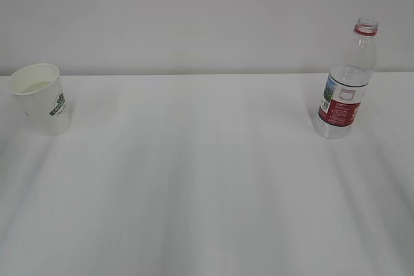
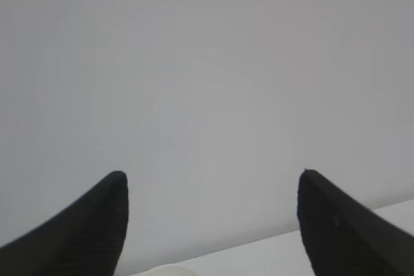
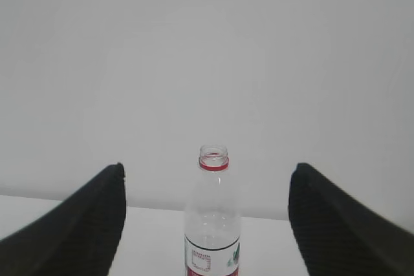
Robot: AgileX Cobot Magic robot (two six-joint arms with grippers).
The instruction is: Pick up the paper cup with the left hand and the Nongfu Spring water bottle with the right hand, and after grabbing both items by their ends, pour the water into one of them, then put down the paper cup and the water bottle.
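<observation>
Cup and bottle set apart, one for each arm

One paper cup [image 1: 40, 98] stands upright at the left edge of the worktop [image 1: 194, 179] and one uncapped water bottle [image 1: 346, 82] at the right, well apart, probably so each arm has its own item. The left claw [image 2: 212, 224] is open and empty, aimed mostly at the wall, a pale rim just showing at the bottom edge. The right claw [image 3: 206, 218] is open too, its fingers framing the bottle [image 3: 212, 224] without touching it.

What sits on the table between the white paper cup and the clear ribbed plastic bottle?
Nothing: the exterior view shows only bare white table between the white paper cup and the clear ribbed plastic bottle.
</observation>
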